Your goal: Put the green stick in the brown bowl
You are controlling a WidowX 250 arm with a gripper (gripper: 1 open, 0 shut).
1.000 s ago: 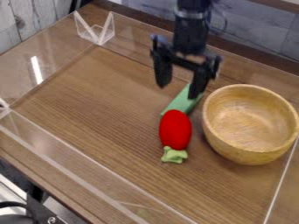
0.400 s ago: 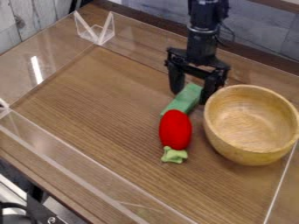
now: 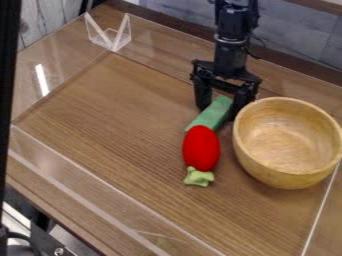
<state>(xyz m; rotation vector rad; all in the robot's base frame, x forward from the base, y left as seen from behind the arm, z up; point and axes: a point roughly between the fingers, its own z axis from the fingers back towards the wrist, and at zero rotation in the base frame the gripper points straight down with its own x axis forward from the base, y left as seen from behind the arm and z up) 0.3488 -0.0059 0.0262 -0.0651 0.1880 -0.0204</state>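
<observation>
The green stick [image 3: 210,113] lies flat on the wooden table, slanting from just left of the brown bowl [image 3: 286,141] down toward the red toy vegetable. My gripper [image 3: 222,100] hangs straight down over the stick's upper end, open, with one finger on each side of it. Whether the fingers touch the stick I cannot tell. The bowl stands upright at the right and holds nothing.
A red toy vegetable [image 3: 201,150] with a small green stem lies just below the stick, touching or nearly touching its lower end. Clear acrylic walls [image 3: 107,30] ring the table [image 3: 94,120], with a folded clear piece at the back left.
My gripper has moved right and down, from above the table left of the bowl to straddling the stick's upper end. It stays open. The stick, bowl and toy have not moved.
</observation>
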